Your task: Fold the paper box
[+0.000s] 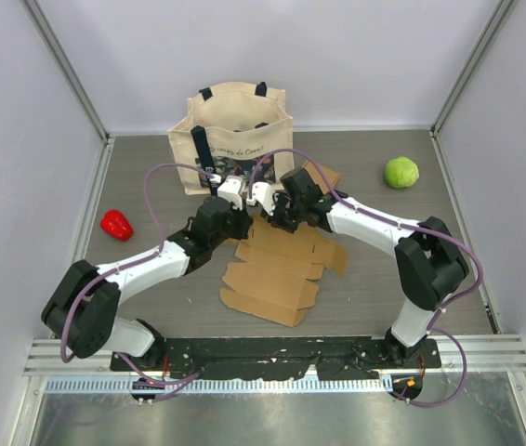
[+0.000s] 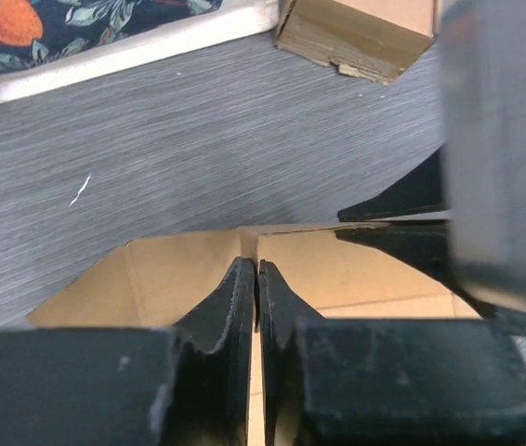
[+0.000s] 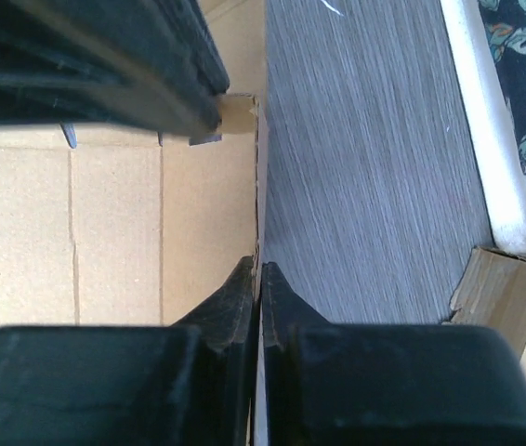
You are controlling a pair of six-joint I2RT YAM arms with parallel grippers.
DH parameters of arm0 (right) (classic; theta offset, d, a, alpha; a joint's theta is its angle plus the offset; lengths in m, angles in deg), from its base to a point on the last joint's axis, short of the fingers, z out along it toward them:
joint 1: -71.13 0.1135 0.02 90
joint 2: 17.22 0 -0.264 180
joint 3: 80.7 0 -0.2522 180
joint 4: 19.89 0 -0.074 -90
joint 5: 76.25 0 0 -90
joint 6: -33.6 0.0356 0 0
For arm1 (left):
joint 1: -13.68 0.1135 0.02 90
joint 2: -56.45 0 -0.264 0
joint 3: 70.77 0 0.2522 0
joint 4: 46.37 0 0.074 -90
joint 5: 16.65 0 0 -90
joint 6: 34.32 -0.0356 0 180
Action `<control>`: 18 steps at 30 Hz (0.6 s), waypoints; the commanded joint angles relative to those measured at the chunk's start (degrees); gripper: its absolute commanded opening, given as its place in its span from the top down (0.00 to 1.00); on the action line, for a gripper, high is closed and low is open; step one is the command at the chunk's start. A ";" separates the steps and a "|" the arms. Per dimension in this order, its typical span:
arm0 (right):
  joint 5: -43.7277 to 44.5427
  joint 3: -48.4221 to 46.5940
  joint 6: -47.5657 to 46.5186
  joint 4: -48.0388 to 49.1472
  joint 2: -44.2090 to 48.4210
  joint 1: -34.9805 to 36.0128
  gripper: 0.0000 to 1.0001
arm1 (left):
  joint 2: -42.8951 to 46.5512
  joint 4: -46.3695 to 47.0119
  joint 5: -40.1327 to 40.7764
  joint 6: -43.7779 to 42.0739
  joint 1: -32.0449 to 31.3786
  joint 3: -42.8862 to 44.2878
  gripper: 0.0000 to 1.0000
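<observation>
The brown paper box (image 1: 272, 279) lies mostly flat mid-table, its far panels raised. My left gripper (image 1: 243, 221) is at the box's far edge. In the left wrist view its jaws (image 2: 256, 279) are shut on a thin upright cardboard wall of the box (image 2: 170, 269). My right gripper (image 1: 272, 216) faces it from the right. In the right wrist view it (image 3: 259, 279) is shut on the box's standing edge, with the panel (image 3: 114, 214) to the left. The two grippers are almost touching. Each shows in the other's wrist view.
A cream tote bag (image 1: 235, 130) stands just behind the grippers. One cardboard flap (image 1: 323, 177) rests next to the bag. A red pepper (image 1: 116, 224) lies at the left, a green fruit (image 1: 401, 172) at the far right. White walls enclose the table.
</observation>
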 commanded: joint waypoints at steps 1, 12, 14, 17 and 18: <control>3.60 0.08 5.42 4.79 4.03 0.17 0.74 | -2.23 3.68 3.41 -2.29 -0.52 0.69 0.95; 34.39 -8.97 50.33 -16.81 14.74 -0.62 0.15 | 3.57 15.48 16.41 -1.41 -4.73 -7.50 1.00; 33.00 -5.22 61.48 -14.91 18.17 -0.53 0.13 | 4.36 17.84 19.23 -0.71 -5.43 -8.38 1.00; 26.06 1.98 83.95 -9.03 23.89 -0.88 0.13 | 4.80 21.45 23.88 -0.27 -7.02 -10.31 1.00; 23.52 4.36 90.37 -6.83 25.38 -0.88 0.13 | 4.80 22.50 24.94 0.00 -7.28 -11.79 1.00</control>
